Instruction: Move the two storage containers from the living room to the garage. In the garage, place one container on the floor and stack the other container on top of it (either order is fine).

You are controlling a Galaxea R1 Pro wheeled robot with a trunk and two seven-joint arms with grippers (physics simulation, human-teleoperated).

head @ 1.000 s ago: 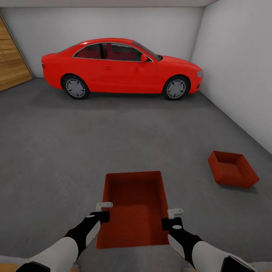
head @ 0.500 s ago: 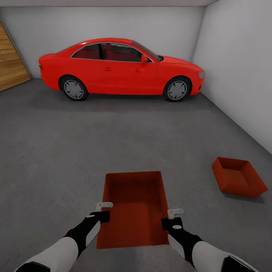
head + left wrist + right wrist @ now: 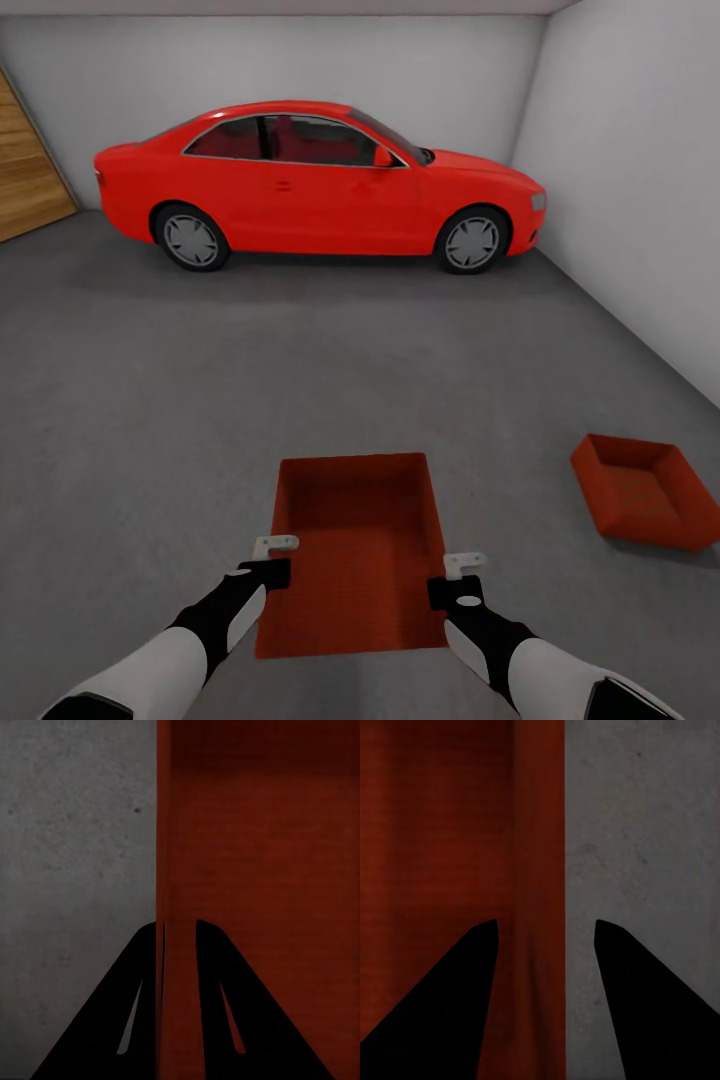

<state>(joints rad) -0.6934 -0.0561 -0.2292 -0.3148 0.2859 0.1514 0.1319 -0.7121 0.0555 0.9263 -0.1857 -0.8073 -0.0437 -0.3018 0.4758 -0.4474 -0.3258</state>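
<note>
We see a rough, matt grey concrete floor point(image 3: 300, 380) under a glossy, smooth red car point(image 3: 320, 180). The bin point(image 3: 355, 540) between our arms has thin matt walls with fine ribbing, as does the bin on the floor point(image 3: 645, 490). The door point(image 3: 30, 170) shows wood planks; the walls point(image 3: 620, 180) look plain and matt.

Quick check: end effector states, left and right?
Left end effector: shut on the held container's side wall.
Right end effector: open, straddling the opposite wall.

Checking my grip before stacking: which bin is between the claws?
The bin right ahead, walls in the left claw and right claw. The other bin sits alone, far right.
</note>
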